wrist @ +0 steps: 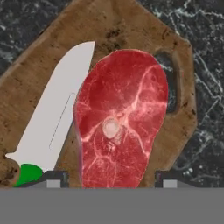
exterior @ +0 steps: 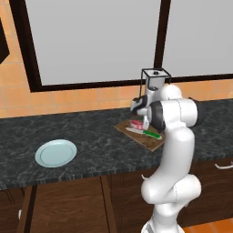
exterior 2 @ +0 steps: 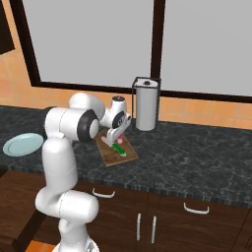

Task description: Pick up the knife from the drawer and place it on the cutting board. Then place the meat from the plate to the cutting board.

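Left base view: sat behind the arm to its left, faced forward and down, at middle range from the dark surface (exterior: 91,136).
Right base view: the same from the right. Both shared the cutting board (exterior: 150,139), the plate (exterior: 56,153) and the window wall.
Hand view: looked straight down on the cutting board (wrist: 131,30), very close, meat (wrist: 120,122) and knife (wrist: 57,113) lying side by side.

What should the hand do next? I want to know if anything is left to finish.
Probably lift straight up and clear. The meat already lies on the cutting board beside the knife, the plate is bare, and the hand straddles the meat with its fingers spread apart.
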